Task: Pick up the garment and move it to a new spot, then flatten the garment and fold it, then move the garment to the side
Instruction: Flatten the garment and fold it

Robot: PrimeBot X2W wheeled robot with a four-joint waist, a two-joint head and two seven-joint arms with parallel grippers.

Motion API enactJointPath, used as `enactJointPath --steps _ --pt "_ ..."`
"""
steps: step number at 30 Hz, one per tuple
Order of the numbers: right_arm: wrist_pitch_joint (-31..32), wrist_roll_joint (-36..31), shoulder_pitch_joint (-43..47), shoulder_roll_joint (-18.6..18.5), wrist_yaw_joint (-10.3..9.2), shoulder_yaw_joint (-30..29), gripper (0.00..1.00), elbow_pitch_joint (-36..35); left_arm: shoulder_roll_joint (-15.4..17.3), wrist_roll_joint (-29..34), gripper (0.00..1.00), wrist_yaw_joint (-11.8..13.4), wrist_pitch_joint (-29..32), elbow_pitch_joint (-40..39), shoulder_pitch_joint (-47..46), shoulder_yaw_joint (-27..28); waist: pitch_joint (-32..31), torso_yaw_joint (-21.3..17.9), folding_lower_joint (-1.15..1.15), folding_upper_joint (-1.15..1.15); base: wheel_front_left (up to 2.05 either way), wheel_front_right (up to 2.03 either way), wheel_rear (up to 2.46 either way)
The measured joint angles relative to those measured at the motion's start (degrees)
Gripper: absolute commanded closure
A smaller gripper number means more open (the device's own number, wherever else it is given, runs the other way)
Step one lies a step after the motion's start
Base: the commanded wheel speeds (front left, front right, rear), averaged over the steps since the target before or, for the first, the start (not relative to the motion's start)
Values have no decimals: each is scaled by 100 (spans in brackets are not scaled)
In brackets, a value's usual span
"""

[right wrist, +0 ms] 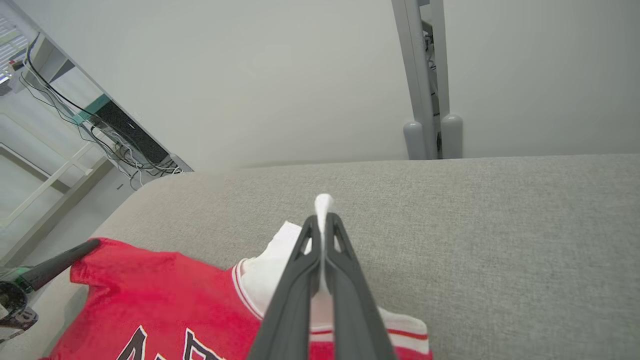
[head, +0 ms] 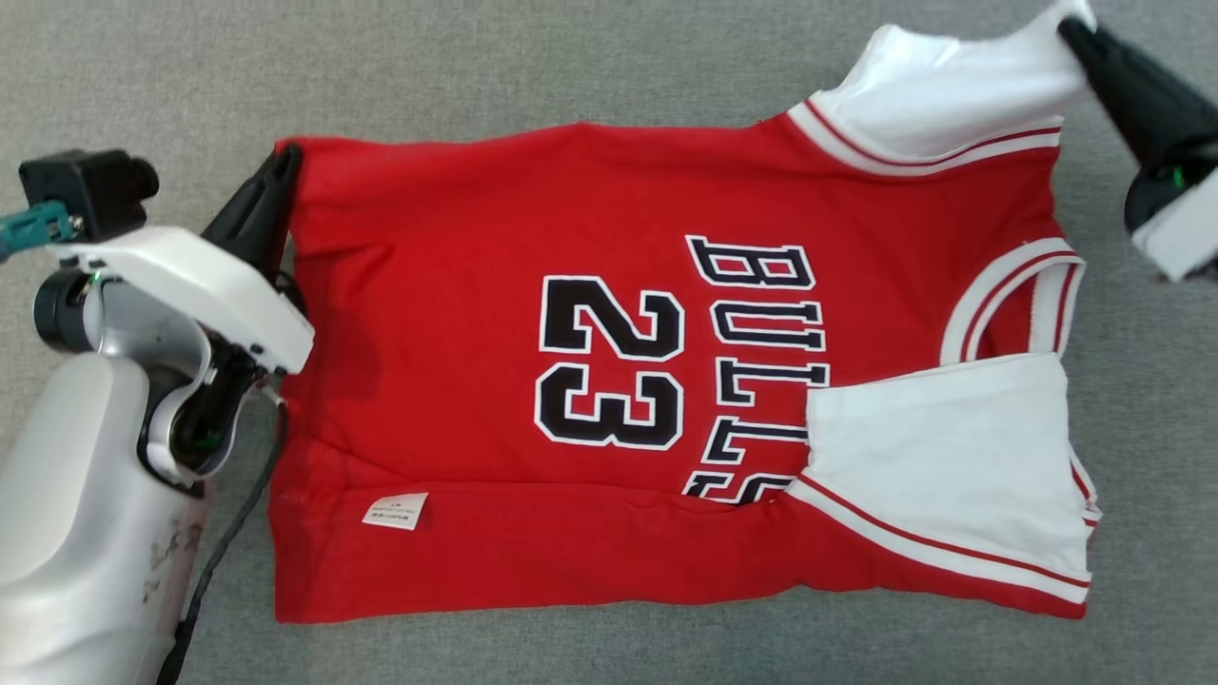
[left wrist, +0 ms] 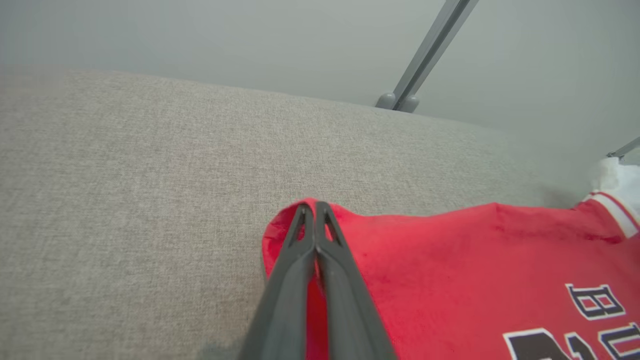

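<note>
The garment (head: pixel 476 314) is a red jersey with white sleeves, "BULLS" and "23" in black, lying spread on the grey cushion with its near edge folded over. My left gripper (head: pixel 285 162) is shut on the jersey's far left red corner (left wrist: pixel 280 225). My right gripper (head: pixel 1070 29) is shut on the far white sleeve (head: pixel 952 95), lifting its tip. In the right wrist view the white cloth (right wrist: pixel 324 205) pokes out between my right gripper's (right wrist: pixel 324 220) closed fingers. In the left wrist view my left gripper (left wrist: pixel 314 207) pinches the red fabric.
Grey cushion surface (head: pixel 571 67) surrounds the jersey on all sides. Behind its far edge is a pale wall with a grey metal post (right wrist: pixel 425 75). A shelf with cables (right wrist: pixel 115 135) stands off to the side.
</note>
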Motion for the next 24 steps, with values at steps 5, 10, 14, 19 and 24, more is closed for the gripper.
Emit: enactJointPath --steps 5,10,14,19,24 --pt "-214 335 1090 -183 0 -134 100 -871 177 -264 100 113 121 -487 586 236 -167 -192 0 0 0 0 0" --pt "-619 673 2380 -238 0 -486 100 -1638 413 -701 100 275 267 -1190 1315 656 -364 -450 0 0 0 0 0" --pt "-843 794 3066 -180 -1 -700 100 -1915 491 -1007 100 353 383 -1621 1753 895 -459 -577 0 0 0 0 0" --pt "-999 862 3734 1 0 -842 100 -2106 487 -1389 100 403 537 -2048 2342 1072 -538 -659 0 0 0 0 0" --pt "-1066 832 4245 332 -1 -867 100 -2131 309 -1683 100 483 521 -2247 2983 1204 -565 -667 0 0 0 0 0"
